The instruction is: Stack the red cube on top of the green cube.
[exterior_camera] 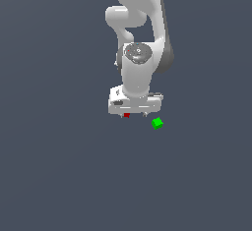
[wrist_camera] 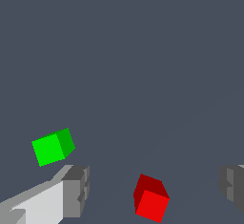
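Near the middle of the plain dark grey worktop [exterior_camera: 59,176], whose edges and corners are not seen in either view, the white arm [exterior_camera: 140,38] is held low with the gripper [exterior_camera: 135,115] pointing down. Its fingers [wrist_camera: 76,189] are spread wide apart, and nothing is gripped. The red cube [wrist_camera: 151,199] is seen on the worktop between the two fingers, touched by neither, turned at an angle to them. The green cube [exterior_camera: 157,123] is seen resting on the worktop just outside the gripper, beside one finger, at the exterior view's right of the red cube and apart from it.
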Robot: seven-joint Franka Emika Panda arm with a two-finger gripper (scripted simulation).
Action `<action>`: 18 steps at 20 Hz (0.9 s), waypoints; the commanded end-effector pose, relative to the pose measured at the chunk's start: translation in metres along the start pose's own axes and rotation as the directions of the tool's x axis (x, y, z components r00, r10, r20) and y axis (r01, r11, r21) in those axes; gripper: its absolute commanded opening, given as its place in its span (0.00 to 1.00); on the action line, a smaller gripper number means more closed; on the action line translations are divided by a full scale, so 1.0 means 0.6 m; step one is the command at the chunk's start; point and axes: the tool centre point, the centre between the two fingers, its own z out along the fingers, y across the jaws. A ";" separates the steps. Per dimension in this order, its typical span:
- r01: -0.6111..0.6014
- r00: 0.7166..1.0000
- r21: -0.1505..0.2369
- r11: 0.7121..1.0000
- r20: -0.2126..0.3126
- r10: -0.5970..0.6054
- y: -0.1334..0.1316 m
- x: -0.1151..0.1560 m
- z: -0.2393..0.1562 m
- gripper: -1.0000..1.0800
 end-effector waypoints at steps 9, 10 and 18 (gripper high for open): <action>-0.031 1.000 -0.001 1.000 -0.002 0.031 0.007 -0.016 0.012 0.96; -0.039 0.999 -0.001 0.999 -0.002 0.039 0.008 -0.021 0.016 0.96; -0.144 0.990 -0.002 0.990 -0.008 0.144 0.027 -0.077 0.059 0.96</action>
